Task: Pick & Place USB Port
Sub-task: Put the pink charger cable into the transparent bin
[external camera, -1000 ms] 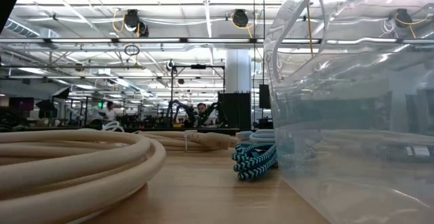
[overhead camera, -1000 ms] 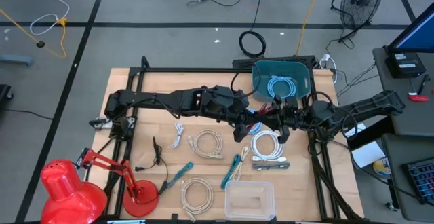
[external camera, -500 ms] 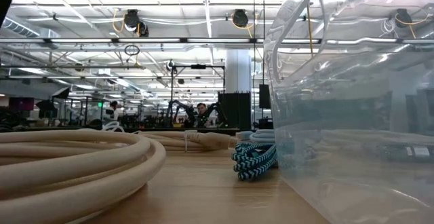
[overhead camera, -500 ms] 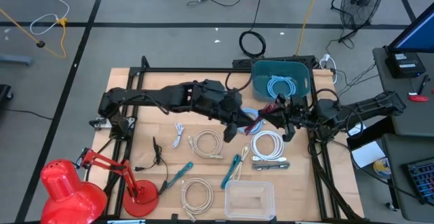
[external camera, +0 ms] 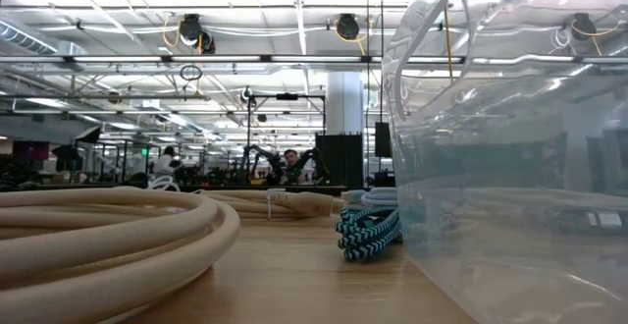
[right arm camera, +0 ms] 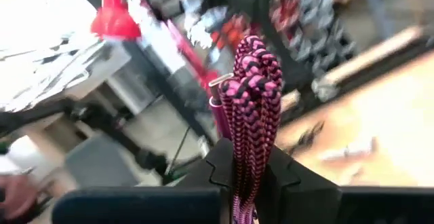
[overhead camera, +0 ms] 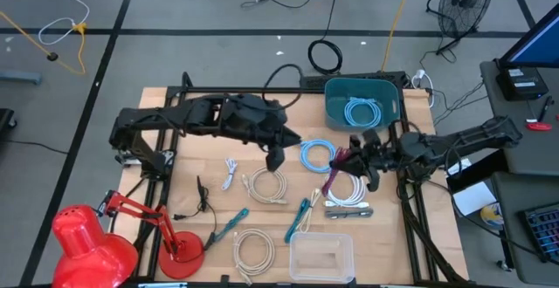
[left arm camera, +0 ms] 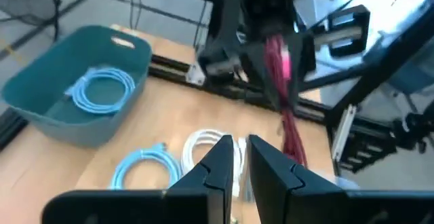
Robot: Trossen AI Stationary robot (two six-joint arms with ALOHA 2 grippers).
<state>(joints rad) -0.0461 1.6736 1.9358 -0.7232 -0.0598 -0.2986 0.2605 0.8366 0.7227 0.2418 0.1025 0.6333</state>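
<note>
The USB cable is a pink-and-black braided bundle (overhead camera: 333, 180), held by my right gripper (overhead camera: 354, 159), which is shut on it right of the table's middle. The left wrist view shows it hanging red (left arm camera: 287, 95) below that gripper. My left gripper (overhead camera: 273, 158) hovers left of it, near a cream coil (overhead camera: 265, 185); its fingers (left arm camera: 239, 146) stand narrowly open and hold nothing. A light blue cable (overhead camera: 316, 154) lies on the table between the two grippers. The teal bin (overhead camera: 334, 105) at the far edge holds another blue coil. My right gripper pinches the braided cable's bundled strands (right arm camera: 248, 139) between its two fingers, several strands together. It comes from the table's right. One end with a metal connector (right arm camera: 220, 85) sticks out past the fingers. The rest hangs slack below (left arm camera: 293, 139), over the white coil; whether it touches, I cannot tell.
A white coil (overhead camera: 345, 186) and a grey strip (overhead camera: 348, 210) lie under the hanging cable. Near the front edge are a clear box (overhead camera: 321, 255), teal cables (overhead camera: 299, 219) and another cream coil (overhead camera: 253, 246). A red lamp (overhead camera: 83, 240) stands at the near left corner.
My left gripper has drawn away from the right gripper, toward the table's left, and no longer has the cable. The braided cable has stayed with the right gripper and now hangs free below it. The blue cable on the table has come into view.
</note>
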